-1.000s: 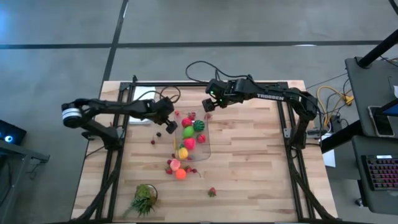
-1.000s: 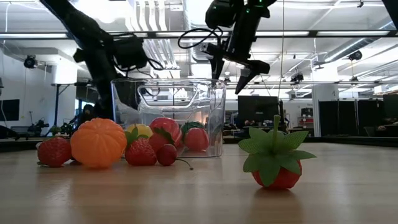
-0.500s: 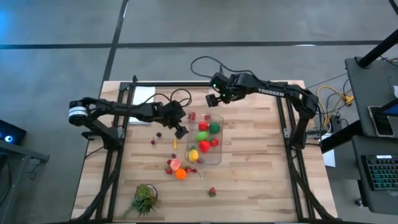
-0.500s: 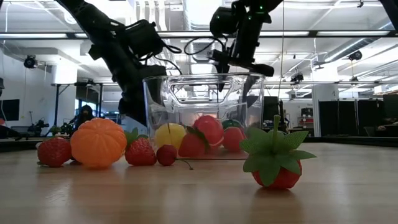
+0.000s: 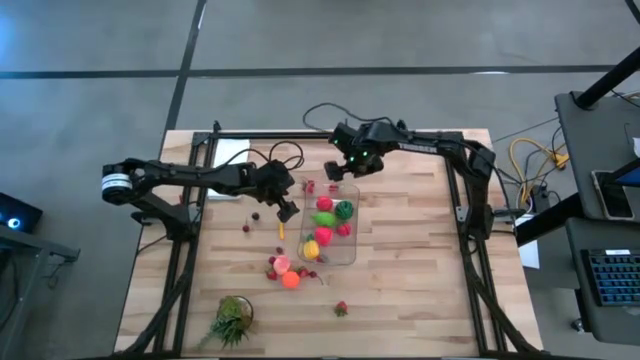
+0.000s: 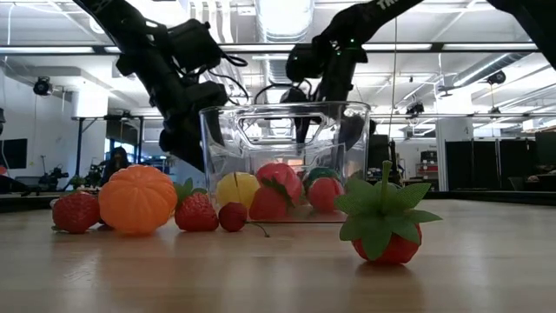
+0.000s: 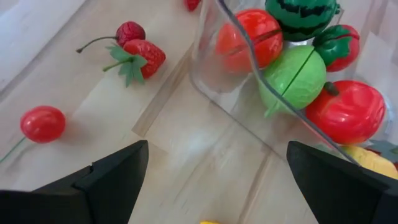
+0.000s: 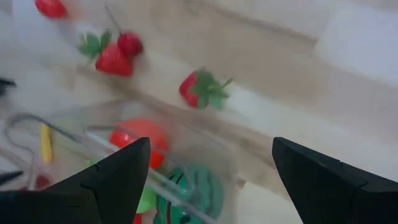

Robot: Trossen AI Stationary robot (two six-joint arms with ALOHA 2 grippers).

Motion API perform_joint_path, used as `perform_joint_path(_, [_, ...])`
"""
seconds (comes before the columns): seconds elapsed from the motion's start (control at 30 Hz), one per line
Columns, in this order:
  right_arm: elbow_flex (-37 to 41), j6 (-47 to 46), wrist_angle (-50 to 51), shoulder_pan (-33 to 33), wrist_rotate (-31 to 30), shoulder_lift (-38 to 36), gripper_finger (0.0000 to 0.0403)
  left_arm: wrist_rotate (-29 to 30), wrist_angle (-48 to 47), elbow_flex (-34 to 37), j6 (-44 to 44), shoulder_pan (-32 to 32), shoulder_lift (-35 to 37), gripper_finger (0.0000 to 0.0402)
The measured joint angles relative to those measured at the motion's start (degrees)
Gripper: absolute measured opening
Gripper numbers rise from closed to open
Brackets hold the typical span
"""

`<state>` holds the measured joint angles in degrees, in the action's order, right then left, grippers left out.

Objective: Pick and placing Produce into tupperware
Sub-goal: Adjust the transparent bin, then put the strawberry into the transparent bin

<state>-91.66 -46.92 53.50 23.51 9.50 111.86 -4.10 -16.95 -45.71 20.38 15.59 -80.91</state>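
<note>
A: Light looks even and fairly bright, coming from overhead; in the low view the long ceiling strip lights blow out to white.

B: Any blur?

A: The right wrist view is smeared. The left wrist view is sharp, with glare on the clear plastic rectangular container.

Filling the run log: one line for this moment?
left gripper: open, beside tupperware | right gripper: open, above tupperware | produce: some inside
</note>
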Motion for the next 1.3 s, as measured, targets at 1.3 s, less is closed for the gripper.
perform_joint_path(1.3, [-1.68, -5.62, -1.70, -0.22, -0.80, 5.00, 0.0329, 6.65, -10.38, 0.90, -1.86, -0.35, 15.54, 0.0368])
